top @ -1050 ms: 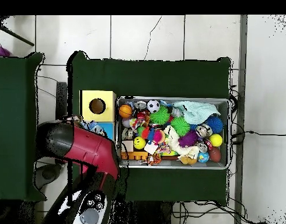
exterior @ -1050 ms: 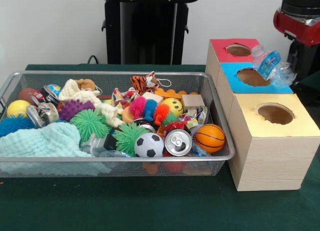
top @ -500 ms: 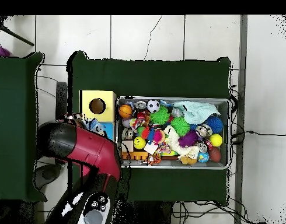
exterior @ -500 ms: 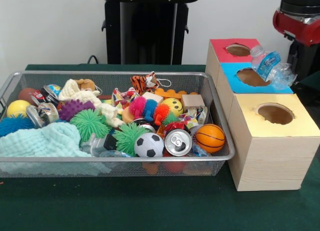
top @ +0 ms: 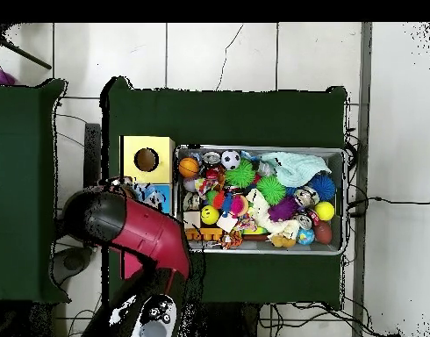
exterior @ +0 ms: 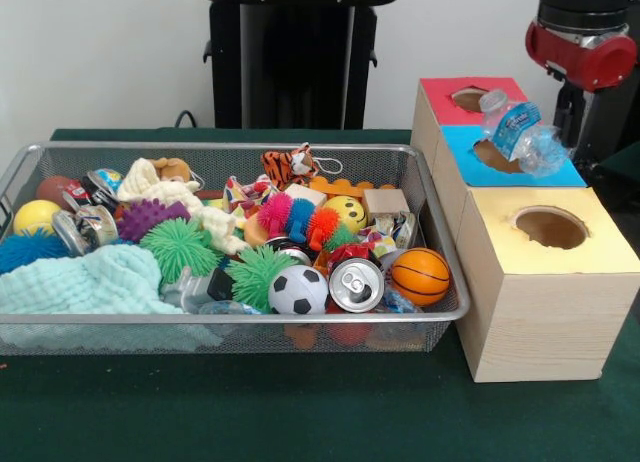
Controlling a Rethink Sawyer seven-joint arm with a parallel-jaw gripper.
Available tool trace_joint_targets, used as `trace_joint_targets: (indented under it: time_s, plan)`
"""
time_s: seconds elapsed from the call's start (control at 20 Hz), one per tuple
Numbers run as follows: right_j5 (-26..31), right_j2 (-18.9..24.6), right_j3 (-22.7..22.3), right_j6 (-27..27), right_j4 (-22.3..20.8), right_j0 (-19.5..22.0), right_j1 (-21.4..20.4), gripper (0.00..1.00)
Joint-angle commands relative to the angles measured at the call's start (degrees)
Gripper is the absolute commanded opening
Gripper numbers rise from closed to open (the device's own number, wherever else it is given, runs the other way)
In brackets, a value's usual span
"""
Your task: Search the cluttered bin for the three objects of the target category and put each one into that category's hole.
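Note:
A crushed clear plastic bottle (exterior: 518, 130) with a blue label hangs tilted over the hole of the blue box (exterior: 510, 159), cap end up and to the left. My gripper (exterior: 558, 145) holds its crumpled lower end from the right, under the red and black arm (exterior: 582, 44). The fingers themselves are mostly hidden behind the bottle. In the overhead view the arm (top: 135, 230) covers the red box and most of the blue box (top: 159, 195). The wire bin (exterior: 441, 244) holds more drink containers, among them a silver can (exterior: 356, 283) on its side and crushed cans (exterior: 84, 227) at the left.
The red box (exterior: 470, 101) stands behind the blue one and the yellow box (exterior: 548, 244) in front, each with a round hole. The bin is heaped with a soccer ball (exterior: 298, 290), a basketball (exterior: 419, 275), spiky balls, a tiger toy (exterior: 290, 165) and a pale green cloth (exterior: 92, 280).
The arm has shifted to the left with the bottle, bringing it from the blue box's right edge to over the hole. Nothing in the bin has moved.

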State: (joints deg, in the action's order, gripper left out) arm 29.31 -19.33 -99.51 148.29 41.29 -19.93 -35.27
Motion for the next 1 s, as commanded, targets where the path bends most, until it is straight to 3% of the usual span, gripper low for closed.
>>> trace_joint_targets:
  time_s: [0.05, 1.0]
  plan:
    - [-3.4, 7.8, -7.5, 5.2, 1.1, 3.7, -1.1, 0.0]
    - [-5.3, 11.6, -13.4, 6.3, 1.2, 4.8, -4.7, 0.0]
